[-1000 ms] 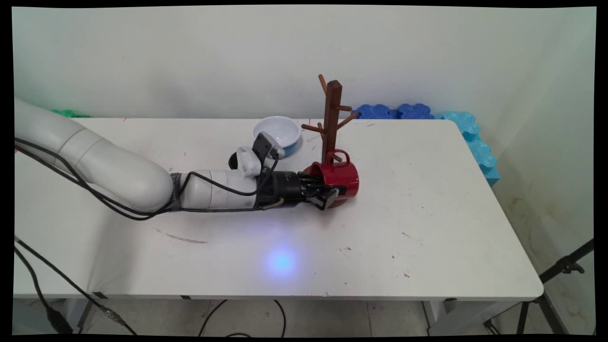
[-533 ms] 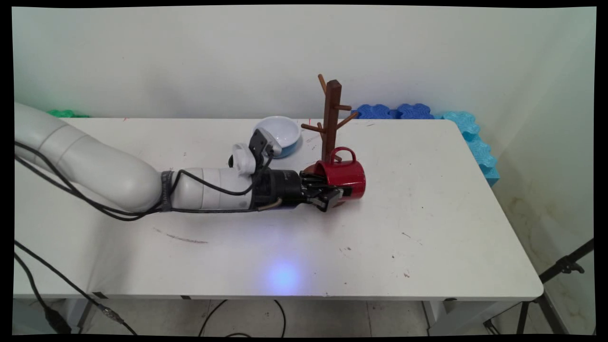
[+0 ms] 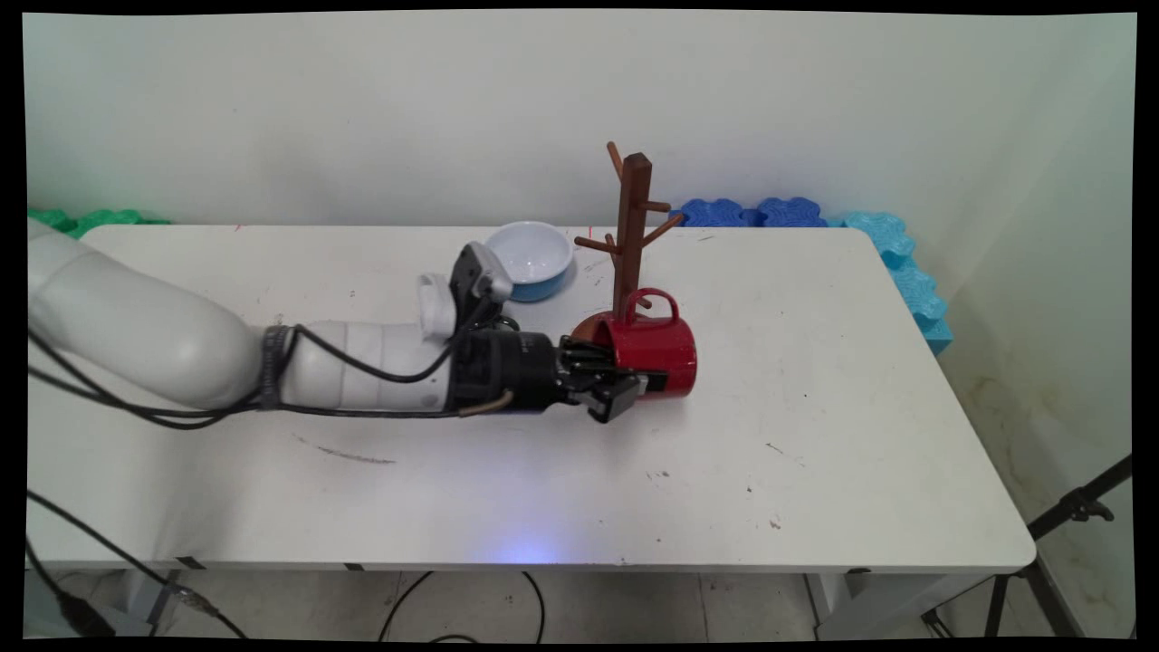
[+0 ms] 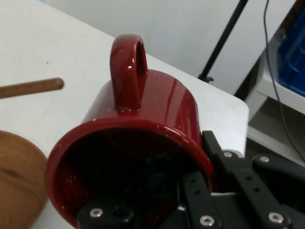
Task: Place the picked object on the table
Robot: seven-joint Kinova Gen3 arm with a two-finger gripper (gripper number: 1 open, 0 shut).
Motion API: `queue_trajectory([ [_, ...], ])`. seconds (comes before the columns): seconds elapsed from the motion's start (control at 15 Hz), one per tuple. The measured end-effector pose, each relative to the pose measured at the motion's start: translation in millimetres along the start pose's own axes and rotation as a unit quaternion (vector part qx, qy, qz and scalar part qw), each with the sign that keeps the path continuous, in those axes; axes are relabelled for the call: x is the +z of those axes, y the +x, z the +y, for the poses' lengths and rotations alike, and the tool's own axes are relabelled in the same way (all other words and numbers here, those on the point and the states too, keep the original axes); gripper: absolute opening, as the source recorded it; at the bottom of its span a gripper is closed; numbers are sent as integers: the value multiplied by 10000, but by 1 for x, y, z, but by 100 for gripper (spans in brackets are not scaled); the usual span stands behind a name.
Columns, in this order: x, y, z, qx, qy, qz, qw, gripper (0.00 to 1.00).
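Note:
A red mug (image 3: 656, 353) is held on its side above the white table (image 3: 815, 435), handle up and mouth toward the arm. It is right in front of the base of a brown wooden mug tree (image 3: 631, 226). My gripper (image 3: 629, 380) reaches in from the left and is shut on the mug's rim, one finger inside the mouth and one outside. In the hand view the red mug (image 4: 157, 105) fills the middle, its rim running down between my gripper's (image 4: 209, 191) black links. The tree's round base (image 4: 19, 181) and one peg (image 4: 31, 88) show at the left.
A white bowl with a blue outside (image 3: 528, 258) stands behind the hand, left of the tree. Blue foam pieces (image 3: 892, 244) line the table's far right corner, and green ones (image 3: 90, 219) sit at the far left. A black tripod leg (image 3: 1077, 512) stands off the right edge.
The mug shifted a little right toward the tree's base and tipped to lie flatter, handle up. The hand and forearm have drawn slightly back left and higher.

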Motion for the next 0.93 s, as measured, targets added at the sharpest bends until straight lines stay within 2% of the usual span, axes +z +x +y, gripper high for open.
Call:
queue_trajectory([
  [0.47,-39,17,10,249,-22,-365,9990,0],
  [0.93,-75,48,0,785,153,-786,9937,0],
])
